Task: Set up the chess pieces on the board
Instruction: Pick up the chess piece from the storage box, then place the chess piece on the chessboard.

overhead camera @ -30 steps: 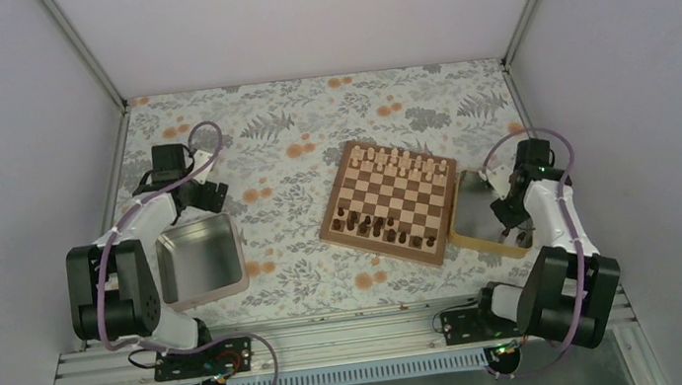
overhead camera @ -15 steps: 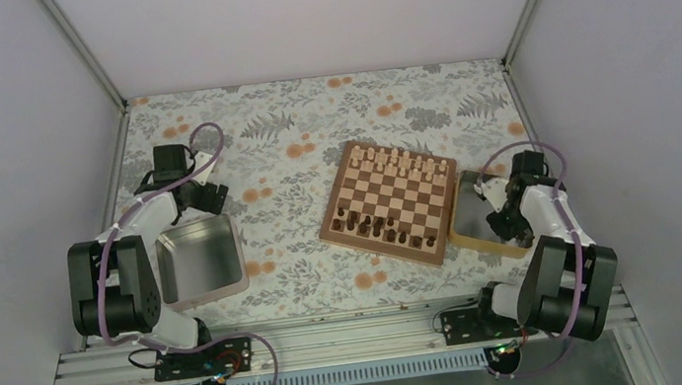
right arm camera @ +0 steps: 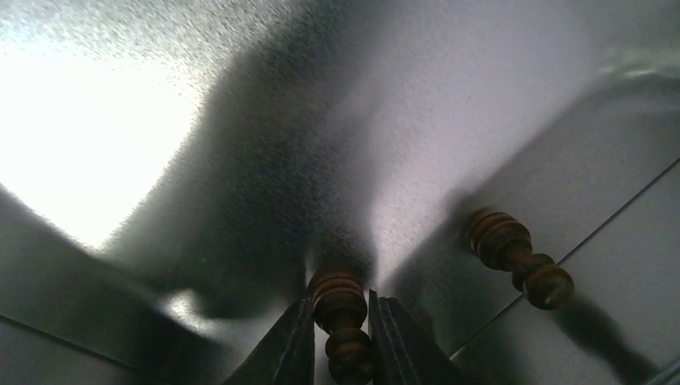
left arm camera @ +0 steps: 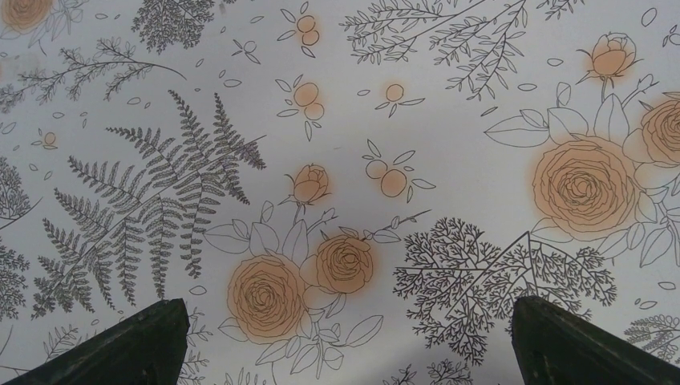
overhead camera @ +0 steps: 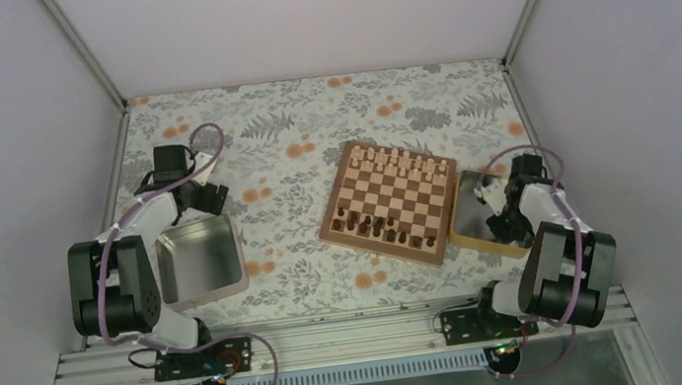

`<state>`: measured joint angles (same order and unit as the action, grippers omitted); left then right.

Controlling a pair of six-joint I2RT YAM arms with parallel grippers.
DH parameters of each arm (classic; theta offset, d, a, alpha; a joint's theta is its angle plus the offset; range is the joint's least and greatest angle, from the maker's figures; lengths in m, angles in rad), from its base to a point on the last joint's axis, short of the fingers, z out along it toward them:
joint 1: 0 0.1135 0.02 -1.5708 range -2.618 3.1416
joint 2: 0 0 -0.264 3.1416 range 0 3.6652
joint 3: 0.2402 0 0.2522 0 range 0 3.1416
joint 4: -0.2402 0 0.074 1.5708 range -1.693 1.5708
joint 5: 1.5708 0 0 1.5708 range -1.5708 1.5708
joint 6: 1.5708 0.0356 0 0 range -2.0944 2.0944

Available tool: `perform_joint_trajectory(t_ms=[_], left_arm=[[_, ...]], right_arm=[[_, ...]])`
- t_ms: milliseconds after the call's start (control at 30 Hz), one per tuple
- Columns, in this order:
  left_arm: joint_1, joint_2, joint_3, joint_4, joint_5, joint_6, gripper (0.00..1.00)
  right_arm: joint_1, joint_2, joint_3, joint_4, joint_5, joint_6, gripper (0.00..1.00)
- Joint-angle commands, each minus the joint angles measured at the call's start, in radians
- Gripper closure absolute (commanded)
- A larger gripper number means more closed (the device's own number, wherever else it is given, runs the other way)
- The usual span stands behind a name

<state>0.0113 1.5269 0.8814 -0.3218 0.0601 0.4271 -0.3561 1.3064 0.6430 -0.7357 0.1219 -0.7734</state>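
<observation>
My right gripper (right arm camera: 340, 303) is down inside the shallow tan-rimmed tray (overhead camera: 471, 203). The tray sits just beside the right edge of the square wooden chessboard with light and dark brown checks (overhead camera: 387, 196), over by the right edge of the table with the floral cloth (overhead camera: 290, 139).

In the wrist view, both fingers (right arm camera: 293, 349) are pressed against the sides of one small dark brown wooden piece (right arm camera: 343, 325). It's lying on the tray's shiny grey floor, ringed base pointing away from me and round head toward the camera. Looks like a proper pinch to me, jaws snug on either side of it. I can't tell if it's off the floor at all. A second dark brown piece of the same shape (right arm camera: 521, 261) lies a bit to the right, along the foot of the tray wall and clear of my fingers.

The chessboard sits right of the table's middle, turned a little askew. The other dark brown wooden chess pieces (overhead camera: 387, 228) stand along its near edge, and the pale cream wooden pieces (overhead camera: 399, 159) line its far edge.

My left gripper (left arm camera: 346, 321) hangs over the cloth on the table's left side, just past the far edge of the square grey metal tin (overhead camera: 196, 256). Its fingers are spread wide apart with nothing between them but printed roses and ferns.
</observation>
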Motion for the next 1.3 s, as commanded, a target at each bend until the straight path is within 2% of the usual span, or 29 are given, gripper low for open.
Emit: perform_joint_trajectory(t_ms=[0, 200, 567, 833, 1267], left_arm=[[0.003, -0.017, -0.007, 0.021, -0.005, 0.007, 0.0], [0.003, -0.017, -0.006, 0.021, -0.006, 0.006, 0.0], [0.004, -0.013, -0.004, 0.021, -0.011, 0.007, 0.0], [0.003, -0.022, 0.0, 0.014, -0.014, 0.006, 0.0], [0.003, -0.05, 0.015, -0.001, -0.01, -0.003, 0.0]], right_arm=[[-0.012, -0.001, 0.016, 0.012, 0.007, -0.001, 0.83], [-0.012, -0.047, 0.082, -0.025, -0.009, -0.004, 0.88], [0.021, -0.058, 0.252, -0.164, -0.117, -0.023, 0.88], [0.212, -0.042, 0.337, -0.28, -0.225, -0.017, 0.88], [0.574, 0.123, 0.461, -0.286, -0.247, 0.099, 0.87]])
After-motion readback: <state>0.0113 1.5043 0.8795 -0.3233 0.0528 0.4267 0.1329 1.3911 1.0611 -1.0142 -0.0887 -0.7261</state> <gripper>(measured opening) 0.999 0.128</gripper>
